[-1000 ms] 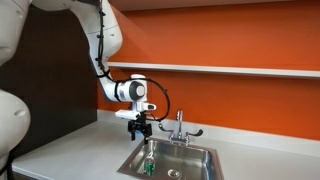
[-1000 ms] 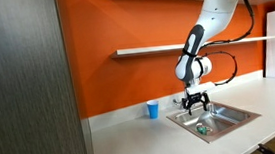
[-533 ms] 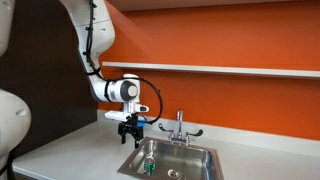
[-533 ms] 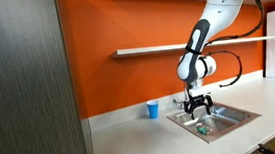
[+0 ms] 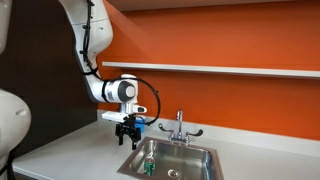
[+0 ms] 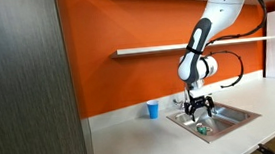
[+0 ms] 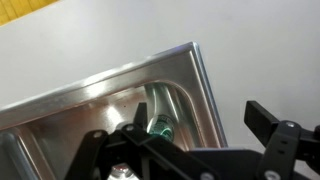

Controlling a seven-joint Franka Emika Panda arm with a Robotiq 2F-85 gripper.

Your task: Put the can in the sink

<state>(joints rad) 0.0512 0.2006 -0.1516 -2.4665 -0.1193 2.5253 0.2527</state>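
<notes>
Can (image 5: pixel 148 168) lies inside sink (image 5: pixel 192 166) toward the bench (image 5: pixel 70 150) front edge, so I hold gripper (image 5: pixel 127 143) spread wide, empty, above its rim.

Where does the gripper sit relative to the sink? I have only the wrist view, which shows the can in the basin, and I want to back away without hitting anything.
Observer: In an exterior view the gripper hangs in the air over one end of the sink, not touching its rim.
Operator: Anything standing nearby?
Observer: A small blue cup stands on the counter beside the sink, close to the wall.
Operator: What about fixtures?
Observer: The faucet rises from the rim on the wall side, off to one side of the gripper and apart from it.
</notes>
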